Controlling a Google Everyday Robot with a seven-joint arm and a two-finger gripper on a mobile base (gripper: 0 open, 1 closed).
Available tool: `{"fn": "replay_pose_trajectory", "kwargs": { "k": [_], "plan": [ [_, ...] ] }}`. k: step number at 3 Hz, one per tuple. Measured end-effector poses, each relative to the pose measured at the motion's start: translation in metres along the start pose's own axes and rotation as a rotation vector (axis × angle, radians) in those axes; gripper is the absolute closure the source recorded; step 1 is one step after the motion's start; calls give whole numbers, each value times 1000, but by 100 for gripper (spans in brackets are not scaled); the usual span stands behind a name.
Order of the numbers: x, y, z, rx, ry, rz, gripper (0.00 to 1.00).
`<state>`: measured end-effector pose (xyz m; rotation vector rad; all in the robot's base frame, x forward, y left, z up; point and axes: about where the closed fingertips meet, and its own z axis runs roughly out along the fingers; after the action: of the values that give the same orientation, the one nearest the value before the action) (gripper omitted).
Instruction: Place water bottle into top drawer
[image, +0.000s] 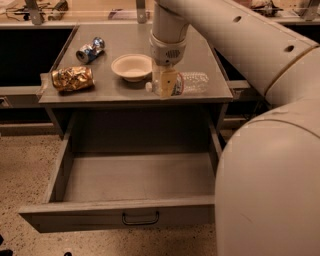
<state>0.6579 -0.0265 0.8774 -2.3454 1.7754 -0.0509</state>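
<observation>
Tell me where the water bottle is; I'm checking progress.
Camera view: the water bottle is held above the tabletop, front right, just right of the bowl, with the gripper at its cap end.

- grey table top (130, 37) carries three things
- dented can (90, 50) on its side, back left
- gold snack bag (73, 78) at front left edge
- white bowl (132, 66) mid-table
- water bottle (192, 82) held above table, front right, just beside bowl
- gripper (165, 85) down at bottle's cap end

On the grey table (120, 35) a white bowl (131, 66) stands near the middle. A dented can (90, 50) lies behind it to the left, and a gold bag (73, 78) lies at the front left edge. The pincer (165, 85) hangs just right of the bowl.
</observation>
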Motion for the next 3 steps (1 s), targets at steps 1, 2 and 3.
{"fn": "replay_pose_trajectory", "kwargs": {
  "k": [1,2,3],
  "plan": [
    [-54,23,2,-3,0,63,100],
    [-56,34,13,-28,15,149,100],
    [-52,28,10,-9,-203,113,100]
  ]
}}
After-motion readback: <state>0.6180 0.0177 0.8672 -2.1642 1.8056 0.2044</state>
